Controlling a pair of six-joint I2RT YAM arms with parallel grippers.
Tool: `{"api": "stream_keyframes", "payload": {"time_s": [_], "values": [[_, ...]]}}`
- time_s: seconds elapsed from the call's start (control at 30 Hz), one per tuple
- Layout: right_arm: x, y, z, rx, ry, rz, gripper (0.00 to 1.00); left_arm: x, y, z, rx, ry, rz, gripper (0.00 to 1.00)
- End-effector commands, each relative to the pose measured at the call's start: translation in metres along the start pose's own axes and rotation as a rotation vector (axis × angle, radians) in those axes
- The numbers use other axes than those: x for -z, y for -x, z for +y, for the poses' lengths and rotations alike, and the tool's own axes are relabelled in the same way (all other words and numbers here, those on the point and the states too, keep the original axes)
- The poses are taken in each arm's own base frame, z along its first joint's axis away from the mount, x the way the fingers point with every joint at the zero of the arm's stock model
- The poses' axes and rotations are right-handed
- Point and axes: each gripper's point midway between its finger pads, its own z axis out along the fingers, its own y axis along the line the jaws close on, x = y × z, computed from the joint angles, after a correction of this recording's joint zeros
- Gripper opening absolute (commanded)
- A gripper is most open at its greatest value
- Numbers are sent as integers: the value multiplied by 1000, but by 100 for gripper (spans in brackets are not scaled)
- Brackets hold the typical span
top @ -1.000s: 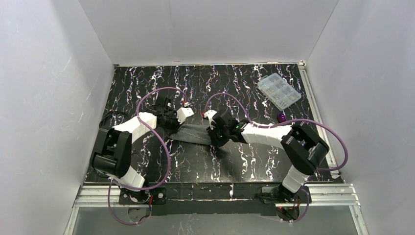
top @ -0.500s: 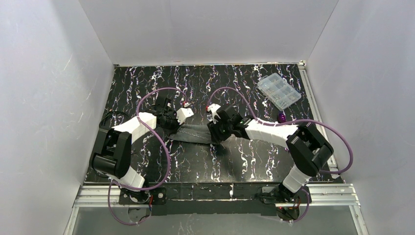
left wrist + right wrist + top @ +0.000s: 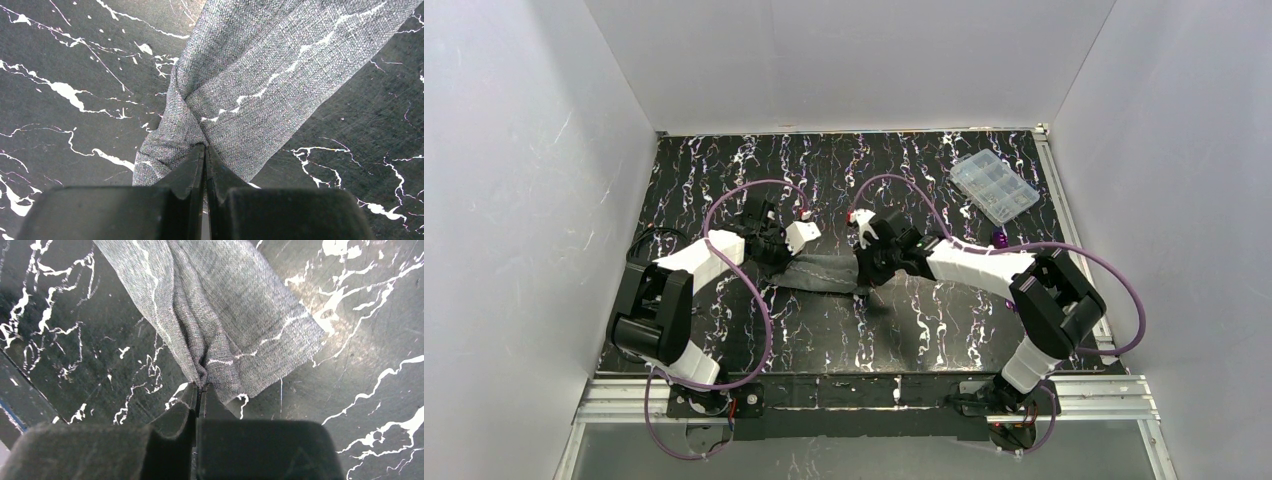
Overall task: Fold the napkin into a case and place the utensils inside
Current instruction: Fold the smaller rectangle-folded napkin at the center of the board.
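Observation:
The dark grey napkin (image 3: 822, 272) lies on the table folded into a narrow strip, stretched between my two grippers. My left gripper (image 3: 782, 266) is shut on its left end, where the cloth (image 3: 260, 75) bunches into a pinch at the fingertips (image 3: 205, 146). My right gripper (image 3: 862, 284) is shut on the right end, pinching a gathered fold of the cloth (image 3: 225, 305) at the very tips (image 3: 200, 388). A small purple utensil (image 3: 1001, 238) lies at the right, partly behind the right arm. The inside of the folded strip is hidden.
A clear plastic compartment box (image 3: 994, 186) sits at the back right. The table (image 3: 724, 170) is black with white marbling, enclosed by white walls on three sides. A metal rail (image 3: 1064, 210) runs along its right edge. Purple cables loop above both arms.
My right gripper tightened and rose slightly while holding the napkin's right end. The left gripper kept its hold and stayed in place.

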Motion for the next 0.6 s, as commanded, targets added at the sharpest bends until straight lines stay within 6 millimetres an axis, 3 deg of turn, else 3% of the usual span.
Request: {"api": "stream_keyframes", "payload": {"time_s": [0.0,0.2,0.4,0.57], "values": [[7,44,5,0,34,-70,1,3,-17,-19,8,-46,57,0],[-2,57,-4,-23,42,-48,1,3,-16,-21,-22,-48,57,0],[-21,42,-18,-41,14,25,1,2,-17,-24,-41,-55,65,0],[-31,46,-39,-79,-31,5,1,1,-17,-25,-61,-59,63,0]]}}
